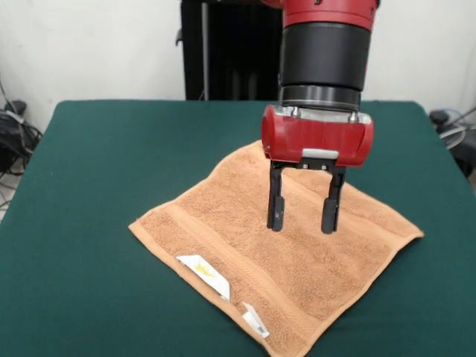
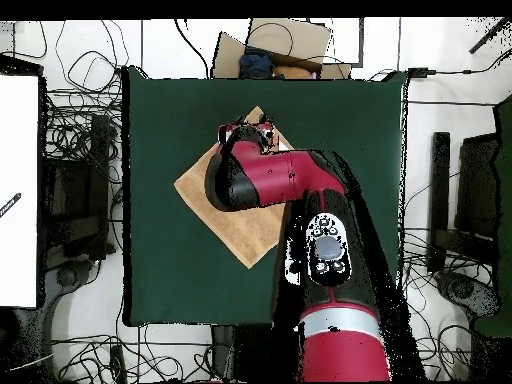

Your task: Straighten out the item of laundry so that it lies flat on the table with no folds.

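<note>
I am holding my claw point(image 1: 304, 217) over the towel point(image 1: 223, 230), its two dark fingers point(image 1: 276, 199) pointing down at a slant and standing apart with a plain gap between them, gripping nothing. In the front view the tips are showing against the terry near the towel's middle; whether they are touching the cloth or hanging just above it I cannot tell. The red claw housing and my black wrist are coming down from the picture's top.

The towel is lying spread out on the green desk point(image 1: 89, 163), turned like a diamond so that its corners are pointing toward the desk's edges. It is looking flat across most of its face, with the woven bands running straight along it. Two white labels point(image 1: 202, 274) are showing along the edge nearest the front camera, one longer and one smaller beside it near the lowest corner. The corner on the picture's right is lying slightly raised or curled, casting a thin shadow on the felt.

In the overhead view my arm is reaching up from the picture's bottom and covering much of the towel point(image 2: 240, 228), and my claw point(image 2: 252, 131) is sitting near its upper corner there. The towel is lying in the middle part of the desk point(image 2: 160, 120), well inside every edge. Cables are cluttering the floor around the desk.
</note>
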Controlling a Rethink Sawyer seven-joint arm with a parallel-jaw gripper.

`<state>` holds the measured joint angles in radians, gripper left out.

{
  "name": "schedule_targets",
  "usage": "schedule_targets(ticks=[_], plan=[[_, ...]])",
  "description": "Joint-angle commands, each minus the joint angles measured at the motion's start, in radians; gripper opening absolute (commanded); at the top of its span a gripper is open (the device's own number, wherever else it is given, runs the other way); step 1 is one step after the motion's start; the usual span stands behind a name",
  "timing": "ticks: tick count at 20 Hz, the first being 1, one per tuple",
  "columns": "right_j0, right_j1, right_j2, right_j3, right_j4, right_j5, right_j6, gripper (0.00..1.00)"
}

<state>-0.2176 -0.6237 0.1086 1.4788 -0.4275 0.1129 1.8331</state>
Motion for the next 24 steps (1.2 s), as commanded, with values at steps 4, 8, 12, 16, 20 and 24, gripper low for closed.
schedule_targets(ticks=[4, 8, 12, 16, 20, 24], plan=[[-0.188, -0.008, 0.268, 0.047, 0.120, 0.394, -0.124, 1.00], [-0.191, -0.013, 0.276, 0.042, 0.104, 0.407, -0.117, 1.00], [-0.193, -0.015, 0.285, 0.038, 0.087, 0.422, -0.097, 1.00], [-0.193, -0.016, 0.289, 0.033, 0.078, 0.433, -0.088, 1.00], [-0.195, -0.017, 0.292, 0.039, 0.079, 0.435, -0.085, 1.00], [-0.203, -0.017, 0.308, 0.055, 0.082, 0.439, -0.084, 1.00]])
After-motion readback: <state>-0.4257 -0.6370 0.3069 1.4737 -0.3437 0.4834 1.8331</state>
